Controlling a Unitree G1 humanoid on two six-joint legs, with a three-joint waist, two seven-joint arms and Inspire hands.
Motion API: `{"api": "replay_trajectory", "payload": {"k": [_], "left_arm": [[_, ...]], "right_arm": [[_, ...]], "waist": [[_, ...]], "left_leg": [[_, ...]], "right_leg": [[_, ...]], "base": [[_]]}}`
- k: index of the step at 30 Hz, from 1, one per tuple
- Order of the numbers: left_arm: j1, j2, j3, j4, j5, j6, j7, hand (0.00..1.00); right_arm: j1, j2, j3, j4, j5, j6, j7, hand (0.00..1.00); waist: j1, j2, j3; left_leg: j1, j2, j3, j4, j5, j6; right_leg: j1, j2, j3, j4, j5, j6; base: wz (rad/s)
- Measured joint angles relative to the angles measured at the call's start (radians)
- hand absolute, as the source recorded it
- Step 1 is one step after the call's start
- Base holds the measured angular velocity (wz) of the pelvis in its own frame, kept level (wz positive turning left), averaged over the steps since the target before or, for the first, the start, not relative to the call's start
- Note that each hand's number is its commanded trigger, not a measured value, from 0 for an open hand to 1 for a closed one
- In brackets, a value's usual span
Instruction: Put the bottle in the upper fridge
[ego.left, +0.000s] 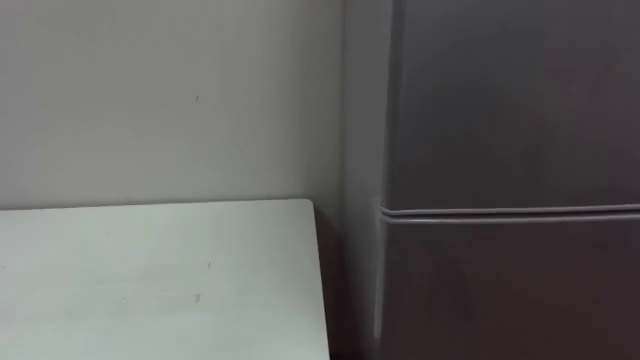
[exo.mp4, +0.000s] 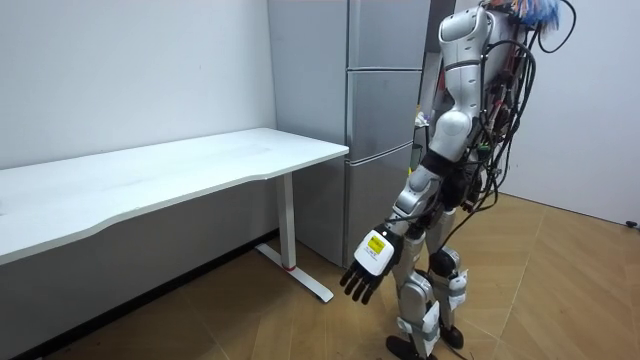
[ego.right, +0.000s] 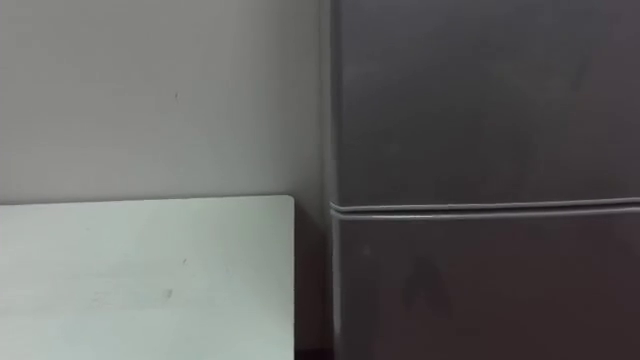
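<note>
A tall grey fridge (ego.left: 510, 120) stands straight ahead of me with its doors shut. A thin seam (ego.left: 510, 212) divides the upper door from the one below. In the room view I stand upright close in front of the fridge (exo.mp4: 385, 120), facing it. My left hand (exo.mp4: 368, 268) hangs at my side, below hip height. Its fingers are relaxed and point down, and it holds nothing.
A white table (ego.left: 150, 280) stands against the wall just left of the fridge, with a narrow gap between them. In the room view the white table (exo.mp4: 180, 170) runs toward the room view's left on white legs. Wooden floor lies behind me.
</note>
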Motion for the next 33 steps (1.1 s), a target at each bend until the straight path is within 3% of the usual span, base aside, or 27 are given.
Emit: {"api": "replay_trajectory", "payload": {"k": [3,12,33], "left_arm": [[-0.007,0.0,-0.03,0.024,0.015,0.001,-0.003,0.0],[-0.034,0.003,-0.118,0.003,0.02,0.012,-0.02,0.0],[-0.024,0.005,-0.117,-0.015,0.039,0.011,-0.039,0.0]], "right_arm": [[-0.018,0.003,0.034,0.006,-0.139,0.005,0.032,0.0],[-0.069,0.003,0.132,-0.001,-0.339,0.006,0.072,0.0],[-0.083,0.004,0.146,-0.008,-0.352,0.005,0.11,0.0]], "waist": [[0.003,-0.003,-0.0002],[0.028,-0.014,0.0001],[0.024,-0.022,0.0024]], "left_leg": [[-0.001,0.0,0.0,0.0,0.0,0.0],[-0.006,0.0,-0.003,0.002,0.0,0.0],[-0.017,0.0,-0.01,0.001,-0.002,-0.001]], "right_leg": [[-0.001,0.0,-0.001,0.0,0.0,0.0],[-0.001,-0.001,-0.01,0.0,-0.002,-0.001],[-0.002,0.0,-0.021,-0.003,-0.002,-0.001]], "base": [[0.0],[0.0],[0.0]]}}
